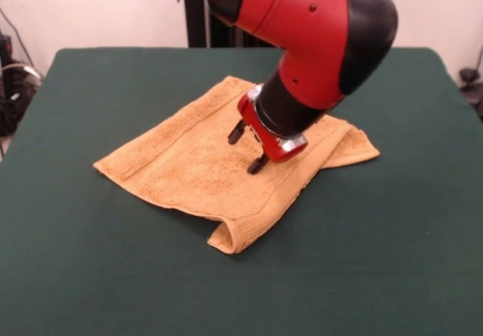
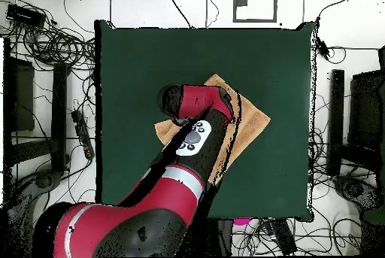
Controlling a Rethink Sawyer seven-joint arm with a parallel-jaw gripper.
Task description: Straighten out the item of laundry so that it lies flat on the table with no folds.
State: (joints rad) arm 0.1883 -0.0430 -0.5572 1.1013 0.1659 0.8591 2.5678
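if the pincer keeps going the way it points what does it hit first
Most likely the towel: the pincer points down at its middle, fingers apart, apparently just above the cloth, though the exact gap is unclear.

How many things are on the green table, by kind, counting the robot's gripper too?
Towels: 1, an orange-tan towel with a corner folded under at its near edge.
Grippers: 1, the gripper, jaws apart, just above the towel.
Tables: 1, the green table.
Total: 3
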